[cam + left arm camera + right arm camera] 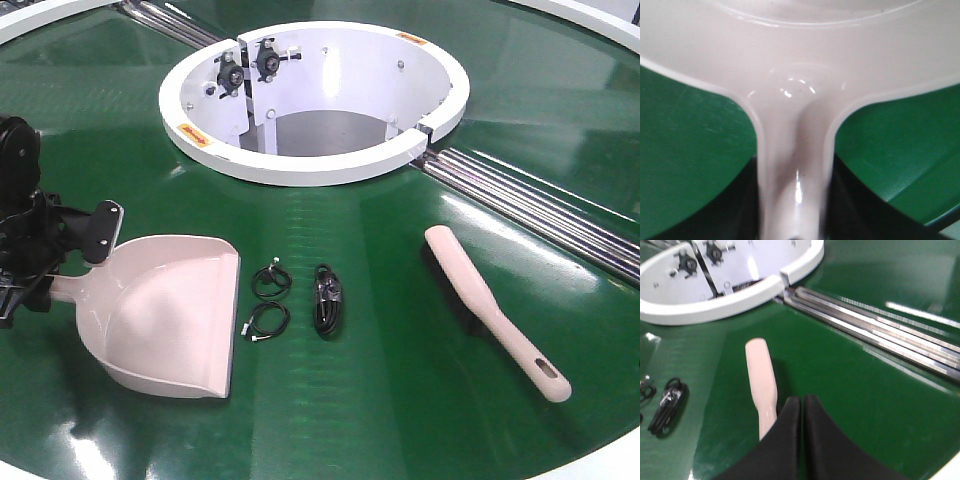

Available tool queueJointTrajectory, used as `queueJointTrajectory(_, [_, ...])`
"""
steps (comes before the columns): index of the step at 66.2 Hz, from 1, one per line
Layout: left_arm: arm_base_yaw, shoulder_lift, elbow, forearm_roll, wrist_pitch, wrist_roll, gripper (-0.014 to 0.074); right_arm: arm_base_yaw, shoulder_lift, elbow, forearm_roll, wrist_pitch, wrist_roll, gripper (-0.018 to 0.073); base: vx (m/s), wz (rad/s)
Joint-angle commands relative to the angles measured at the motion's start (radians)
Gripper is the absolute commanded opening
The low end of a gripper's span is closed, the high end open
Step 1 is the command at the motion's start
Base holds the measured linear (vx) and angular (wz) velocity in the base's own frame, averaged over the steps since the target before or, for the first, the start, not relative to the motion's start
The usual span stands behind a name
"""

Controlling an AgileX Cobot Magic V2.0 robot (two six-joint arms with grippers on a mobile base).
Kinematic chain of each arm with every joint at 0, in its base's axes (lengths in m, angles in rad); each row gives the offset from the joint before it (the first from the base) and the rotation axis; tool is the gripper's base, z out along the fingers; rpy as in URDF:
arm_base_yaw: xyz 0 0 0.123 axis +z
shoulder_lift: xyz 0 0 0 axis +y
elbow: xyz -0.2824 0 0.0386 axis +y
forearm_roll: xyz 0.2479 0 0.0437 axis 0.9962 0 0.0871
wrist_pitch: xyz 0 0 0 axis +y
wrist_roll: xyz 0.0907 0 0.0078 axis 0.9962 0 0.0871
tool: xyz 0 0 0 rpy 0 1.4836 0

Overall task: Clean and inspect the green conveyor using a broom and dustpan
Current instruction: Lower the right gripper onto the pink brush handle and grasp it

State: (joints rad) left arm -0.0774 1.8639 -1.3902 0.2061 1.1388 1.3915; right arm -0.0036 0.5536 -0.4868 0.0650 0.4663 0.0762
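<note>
At lower left I see my left claw [62, 272] clamped on the dustpan [170, 315] handle | right claw [802, 405] pinched together, empty, near broom [762, 375] | green conveyor [400, 400] beneath.

Here's the green conveyor [400, 420], glossy dark belt catching the ceiling lights, with the white centre ring [300, 172] set in the middle. Silver rollers [540, 205] run out from the ring's right side toward the far right edge. On the left, the dustpan [170, 310] sits on the belt, flat front lip pointing right. Just beside that lip, two small coiled black cables, one [271, 281] farther back, one [266, 321] nearer. Next to them, a bundled black cable [327, 298], lying lengthwise. Well apart on the right, the broom [480, 295] lies diagonally, brush head toward the ring, slotted handle end toward the near edge, black bristles along its left side.
</note>
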Motion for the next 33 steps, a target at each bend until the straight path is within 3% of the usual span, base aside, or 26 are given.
queueJointTrajectory(1, [-0.006,-0.041,-0.027,0.006,0.027,0.024,0.0,-0.006,0.032,-0.044,-0.02,-0.045,0.0,-0.0003,0.0,0.0])
queueJointTrajectory(14, [-0.006,-0.041,-0.027,0.006,0.027,0.024,0.0,-0.006,0.099,-0.123,-0.036,0.134,-0.029,0.0083,0.0,0.0])
queueJointTrajectory(22, [-0.006,-0.041,-0.027,0.006,0.027,0.024,0.0,-0.003,0.162,-0.179,-0.046,0.239,-0.04,0.0216,0.0,0.0])
queueJointTrajectory(33, [-0.006,-0.041,-0.027,0.006,0.027,0.024,0.0,-0.003,0.248,-0.231,-0.023,0.254,-0.076,0.0403,0.0,0.0])
